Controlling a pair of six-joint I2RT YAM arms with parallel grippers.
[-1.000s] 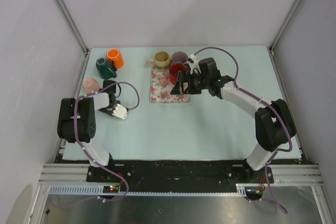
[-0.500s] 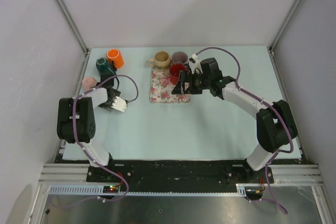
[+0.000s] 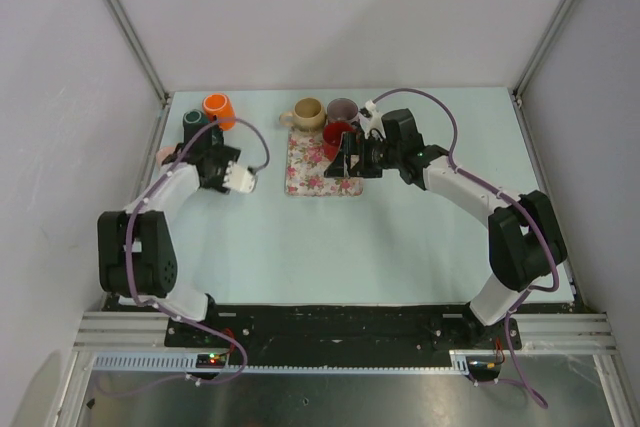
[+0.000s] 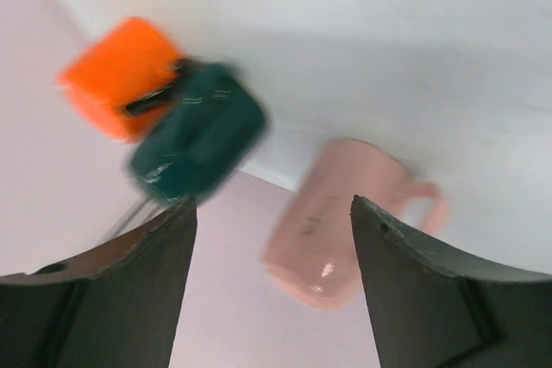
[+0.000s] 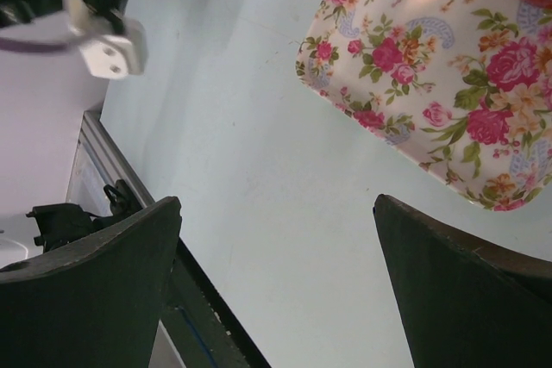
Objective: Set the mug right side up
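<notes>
Left arm has swung up to the mugs at upper left! Its end effector gapes wide, and the pink mug sits ungripped just ahead at frame centre-right: a grasp looks imminent. Right end effector hangs open over the counter.

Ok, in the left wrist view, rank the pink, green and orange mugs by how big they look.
Largest: the pink mug, though it is probably nearest the camera.
Next: the green mug.
Smallest: the orange mug, partly hidden behind the green one.
</notes>
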